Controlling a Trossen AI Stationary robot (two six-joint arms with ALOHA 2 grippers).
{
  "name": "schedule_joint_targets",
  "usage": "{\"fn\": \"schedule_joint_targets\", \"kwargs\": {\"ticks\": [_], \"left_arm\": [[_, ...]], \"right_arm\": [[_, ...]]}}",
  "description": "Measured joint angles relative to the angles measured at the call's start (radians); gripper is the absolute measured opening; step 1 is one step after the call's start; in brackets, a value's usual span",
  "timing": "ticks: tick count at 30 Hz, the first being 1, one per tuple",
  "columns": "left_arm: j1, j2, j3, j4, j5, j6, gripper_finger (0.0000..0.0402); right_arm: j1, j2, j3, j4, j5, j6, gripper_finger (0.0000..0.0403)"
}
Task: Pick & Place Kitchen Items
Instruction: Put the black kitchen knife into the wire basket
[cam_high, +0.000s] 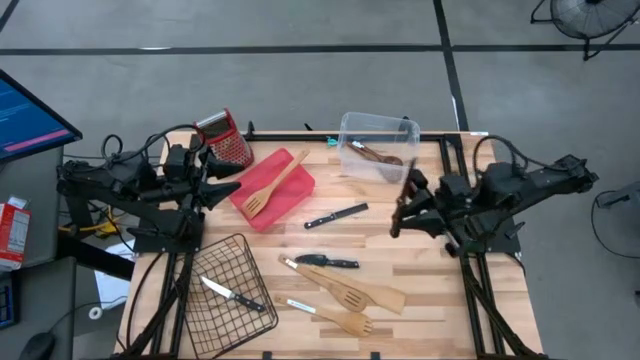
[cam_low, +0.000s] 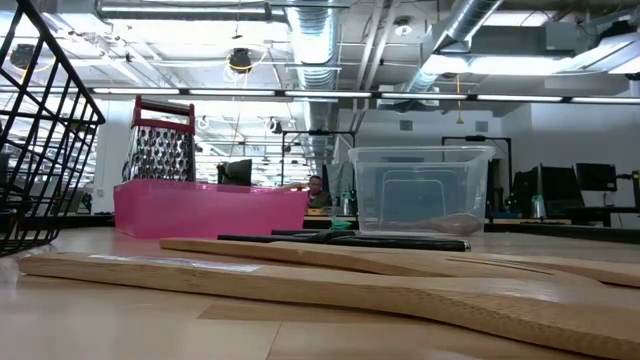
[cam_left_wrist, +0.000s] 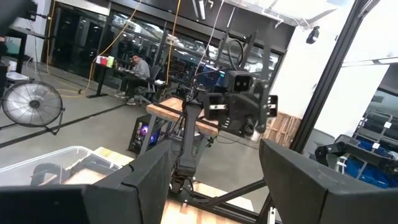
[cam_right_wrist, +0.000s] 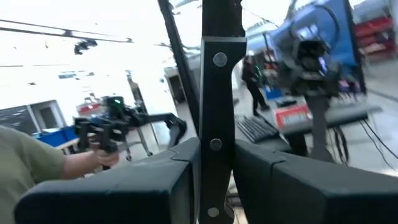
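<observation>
Both arms are matte black, built of chunky jointed segments, with loose black cables looping off their rear joints. The left claw (cam_left_wrist: 214, 180) has two broad, flat, dark fingers (cam_left_wrist: 140, 180) with squared edges. The right claw (cam_right_wrist: 214, 180) has the same blocky dark fingers (cam_right_wrist: 155, 180). Each arm stands on a black tubular frame.

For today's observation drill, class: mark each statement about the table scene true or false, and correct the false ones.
1. The right gripper is clamped on a black-handled knife. True.
2. The wire basket holds nothing. False: a knife lies in it.
3. A wooden turner lies on the red tray. True.
4. The grater stands inside the clear bin. False: it stands beside the tray.
5. The left gripper holds a spoon. False: it is open.
</observation>
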Motion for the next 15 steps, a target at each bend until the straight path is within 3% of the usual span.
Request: {"fn": "schedule_joint_targets", "kwargs": {"ticks": [15], "left_arm": [[0.0,0.0,0.0,0.006,-0.008,0.0,0.0223]], "right_arm": [[0.031,-0.007,0.0,0.043,-0.02,-0.055,0.0067]]}}
